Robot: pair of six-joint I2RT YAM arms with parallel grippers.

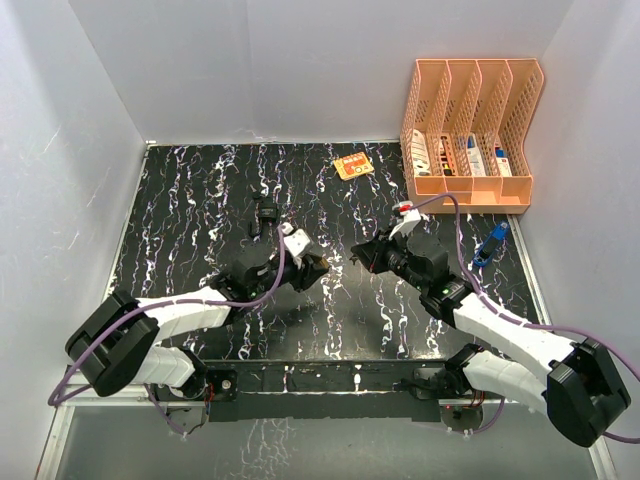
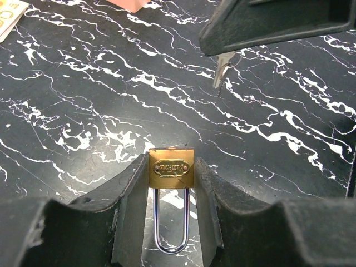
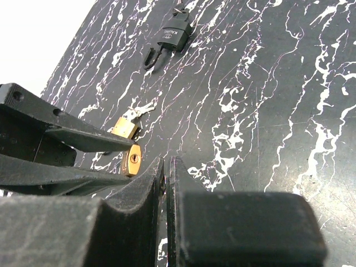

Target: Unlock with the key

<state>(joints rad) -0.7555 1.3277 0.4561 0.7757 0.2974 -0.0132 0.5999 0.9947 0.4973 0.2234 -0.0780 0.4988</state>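
Count: one black marble-patterned table (image 1: 200,200); one peach plastic four-slot file organiser (image 1: 470,120); one flat orange card (image 1: 352,166); one small blue object (image 1: 492,243); one black padlock (image 3: 173,34); one small silver key (image 2: 224,69). Two brass pieces: the small brass padlock with steel shackle (image 2: 171,168), and a second brass lock body (image 3: 126,127). The bit of silver metal beside that second one is too small to name.

Containers: the organiser stands at the far edge. Its slots hold small white items with red and blue marks, too small to identify.

Positions from the organiser: the card lies just off its side, toward table centre. The blue object lies near its front corner. The black padlock is well apart from it, past the card.

The task's padlock is well apart from the organiser, toward the arm bases. It is off the table, pinched by its narrow sides in my left gripper (image 2: 171,163). Its engraved face is up, its shackle closed, and its keyhole end (image 3: 133,160) faces my right gripper (image 3: 167,167).

My right fingers (image 3: 139,194) are pressed nearly together. The key pokes out below their tip, apart from the lock.
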